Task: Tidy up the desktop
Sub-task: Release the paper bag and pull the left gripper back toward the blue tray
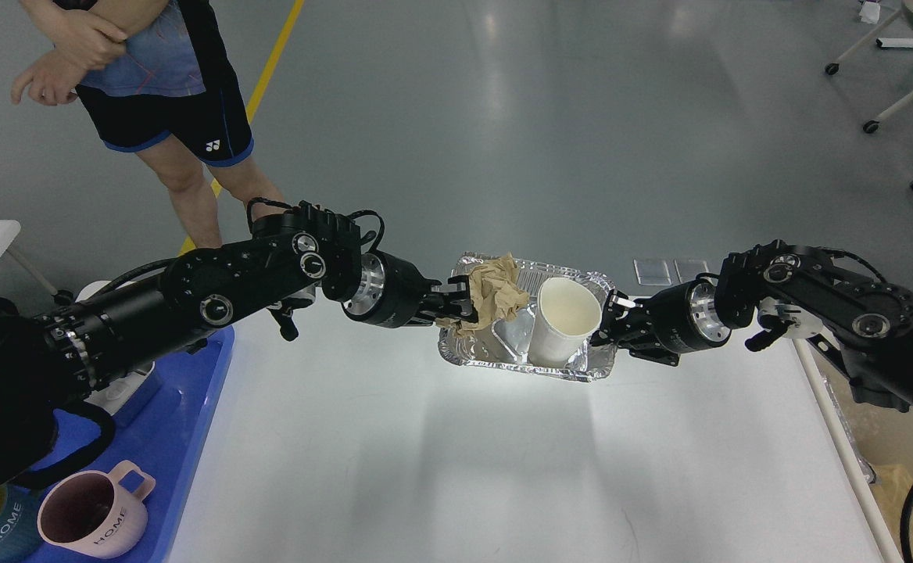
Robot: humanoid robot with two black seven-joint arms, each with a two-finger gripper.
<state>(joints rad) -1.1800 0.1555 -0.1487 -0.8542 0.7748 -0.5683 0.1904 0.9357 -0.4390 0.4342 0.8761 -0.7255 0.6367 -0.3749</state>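
Observation:
A foil tray [503, 348] holds a crumpled brown paper [495, 293] and a white paper cup [562, 320] that leans to the right. The tray hangs above the far middle of the white desktop [503, 469]. My left gripper [456, 309] is shut on the tray's left rim, next to the paper. My right gripper [611, 320] is shut on the tray's right rim, beside the cup. Both grippers slant downward from the two sides.
A blue plastic tray [198, 407] lies along the desktop's left side, with a pink mug [97, 512] and a teal mug [3, 524] in it. A beige bin [894, 469] stands past the right edge. A person [167, 94] stands at the far left.

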